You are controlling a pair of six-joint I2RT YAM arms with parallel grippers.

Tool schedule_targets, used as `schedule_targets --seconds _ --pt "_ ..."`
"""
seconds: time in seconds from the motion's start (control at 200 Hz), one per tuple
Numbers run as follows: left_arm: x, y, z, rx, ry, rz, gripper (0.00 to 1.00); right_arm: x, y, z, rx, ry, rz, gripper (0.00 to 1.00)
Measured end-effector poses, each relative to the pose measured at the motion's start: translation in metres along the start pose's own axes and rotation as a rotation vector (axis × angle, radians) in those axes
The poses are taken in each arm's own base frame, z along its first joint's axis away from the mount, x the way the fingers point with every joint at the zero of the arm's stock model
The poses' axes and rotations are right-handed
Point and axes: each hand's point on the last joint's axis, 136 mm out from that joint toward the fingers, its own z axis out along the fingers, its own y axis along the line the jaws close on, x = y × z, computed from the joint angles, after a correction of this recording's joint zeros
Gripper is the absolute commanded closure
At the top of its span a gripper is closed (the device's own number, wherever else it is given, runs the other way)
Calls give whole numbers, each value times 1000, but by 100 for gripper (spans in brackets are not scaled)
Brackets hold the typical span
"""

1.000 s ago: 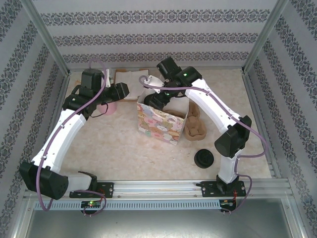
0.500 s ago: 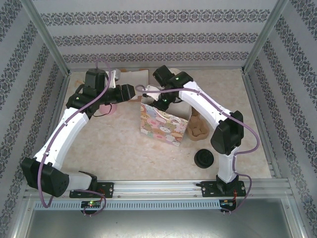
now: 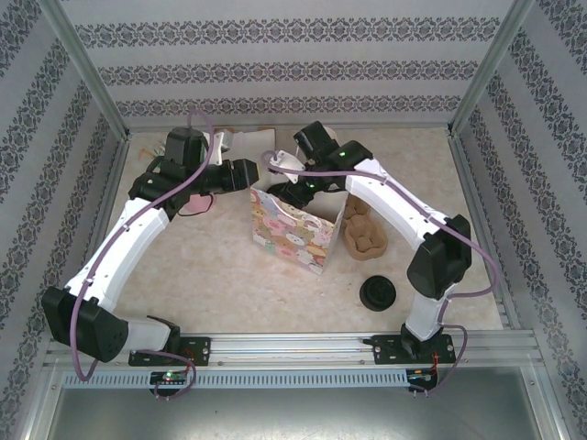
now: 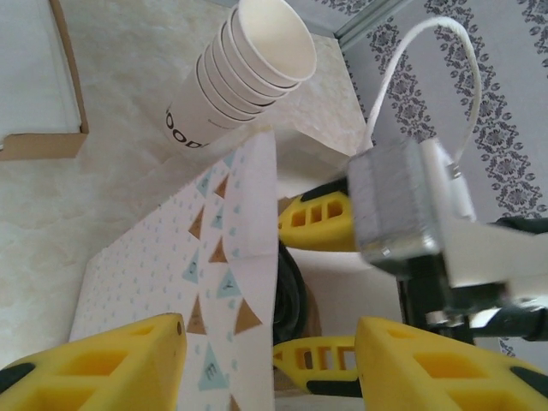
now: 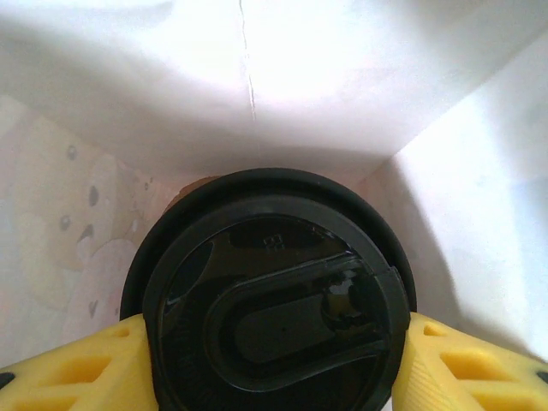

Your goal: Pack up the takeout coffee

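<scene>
The takeout coffee's black lid faces the right wrist camera, and my right gripper is shut on the cup just under it. The cup is inside the pastel gift bag, whose white inner walls surround it. In the top view my right gripper reaches down into the bag's mouth. My left gripper is at the bag's left rim. It stands open, one finger on each side of the patterned bag wall. The lid also shows there between the right fingers.
A stack of lidless cream cups lies behind the bag, next to a cardboard tray. A brown pulp cup carrier sits right of the bag, with a loose black lid nearer the front. A pink object lies under the left arm.
My right gripper has carried the coffee down into the bag. My left gripper has moved right to the bag's rim and its jaws have widened. The bag has shifted slightly.
</scene>
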Motion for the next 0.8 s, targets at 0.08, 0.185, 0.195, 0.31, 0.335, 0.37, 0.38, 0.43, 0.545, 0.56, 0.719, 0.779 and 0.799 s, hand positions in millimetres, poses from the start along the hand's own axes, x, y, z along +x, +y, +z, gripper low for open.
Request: schedule_targets --seconds 0.08,0.185,0.195,0.31,0.335,0.37,0.38,0.43,0.545,0.56,0.719,0.779,0.799 --pt "4 -5 3 14 15 17 44 -3 1 -6 9 -26 6 41" --pt "8 -5 8 18 34 32 44 0 3 -8 11 -37 17 42" --pt "8 -5 9 17 36 33 44 0 3 -7 10 -36 18 42" --pt "10 1 17 -1 60 47 44 8 4 -2 3 -20 25 44" --pt "10 2 19 -9 66 51 44 9 4 -1 2 -16 26 45" --pt "10 5 22 -23 74 54 45 11 4 0 0 -12 28 45" --pt "10 6 22 -27 77 55 45 11 5 0 0 -10 28 45" --pt "8 9 25 -43 82 63 46 12 5 1 -2 -7 29 45" --pt "3 15 30 -76 82 72 49 12 5 1 -2 -6 25 46" --pt "3 15 30 -79 81 73 50 12 5 1 -2 -6 25 46" --pt "2 17 30 -90 76 72 54 17 6 3 -8 13 23 46" --pt "1 18 30 -92 74 72 56 20 6 6 -12 26 23 47" --pt "1 18 30 -92 73 71 57 21 6 7 -12 31 21 47"
